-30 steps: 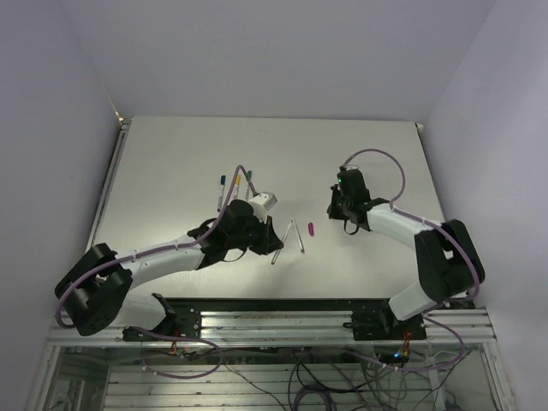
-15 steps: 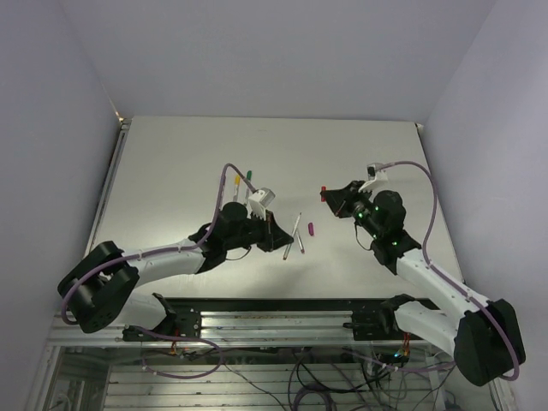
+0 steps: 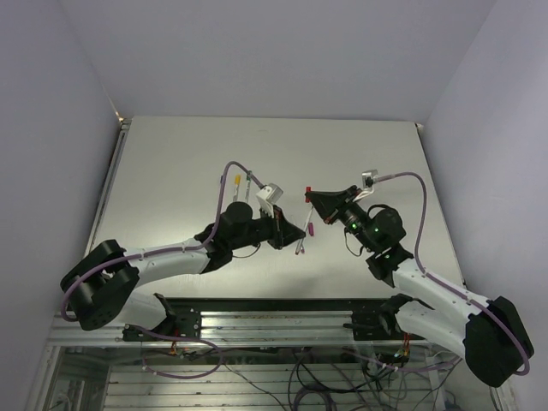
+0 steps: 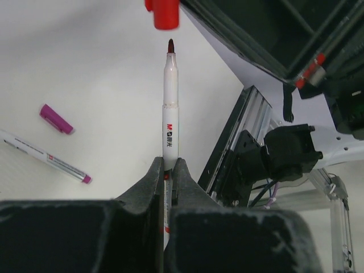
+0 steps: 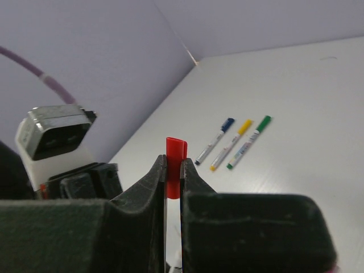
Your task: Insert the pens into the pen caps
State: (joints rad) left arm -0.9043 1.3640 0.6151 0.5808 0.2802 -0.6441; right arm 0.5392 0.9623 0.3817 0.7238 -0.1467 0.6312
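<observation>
My left gripper (image 4: 168, 165) is shut on a white pen (image 4: 170, 108) whose dark red tip points up at the red pen cap (image 4: 162, 12), a small gap between them. That red cap (image 5: 174, 165) is pinched in my shut right gripper (image 5: 173, 168), open end outward. From above, the left gripper (image 3: 295, 229) and right gripper (image 3: 310, 197) face each other over the table's middle. A magenta cap (image 4: 56, 119) and an uncapped magenta-tipped pen (image 4: 45, 156) lie on the table below. Three capped pens, blue (image 5: 212, 148), yellow (image 5: 230, 144) and green (image 5: 249, 141), lie side by side.
The capped pens (image 3: 237, 182) rest behind the left arm, toward the back of the white table (image 3: 171, 154). The table's metal rail and the arm bases (image 4: 267, 159) run along the near edge. Purple cables (image 3: 402, 180) loop off both wrists.
The right arm has swung left, carrying the red cap to the table's middle. The left gripper has moved right with its pen, so tip and cap now face each other.
</observation>
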